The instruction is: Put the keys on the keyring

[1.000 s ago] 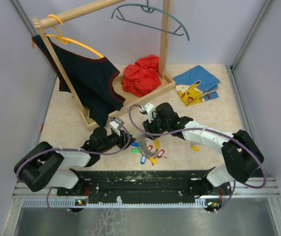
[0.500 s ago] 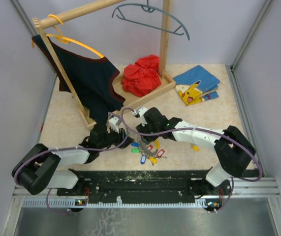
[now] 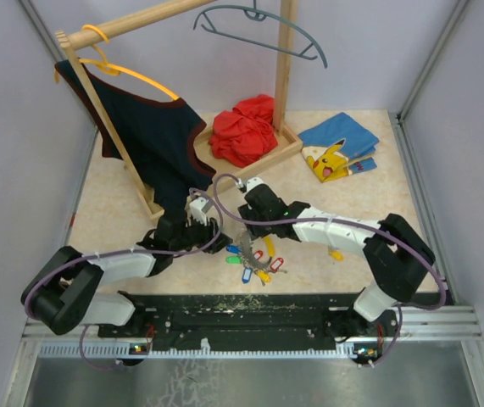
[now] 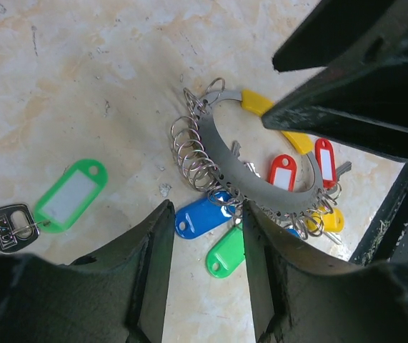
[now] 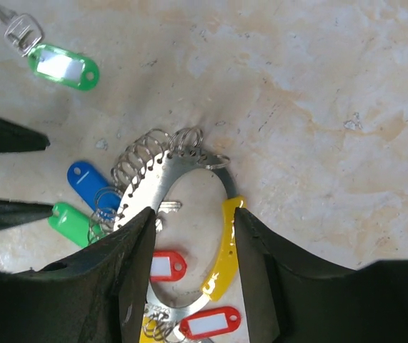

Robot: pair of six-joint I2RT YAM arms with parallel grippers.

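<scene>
On the left, one loose green key (image 4: 68, 196) lies flat on the desk (image 3: 114, 212), away from the others. Its tag and its metal end make a line that runs side to side in the left wrist view, with the metal end farthest from the keyring (image 4: 221, 153). Next comes the left gripper (image 4: 205, 214). It is about half open and holds nothing. It hangs just over the near edge of the keyring, and the loose key is off to its outer side, so I think the left arm is the closer one to fetch it. The keyring lies flat on the desk in the middle, between the two arms, with most of the other keys (image 4: 284, 171) bunched on it and a yellow piece (image 4: 261, 106) on one side. Last is the right gripper (image 5: 191, 214), also about half open, with nothing in it. It hangs right over the keyring, one finger on each side, so I think it could drop down and hold the keyring.
</scene>
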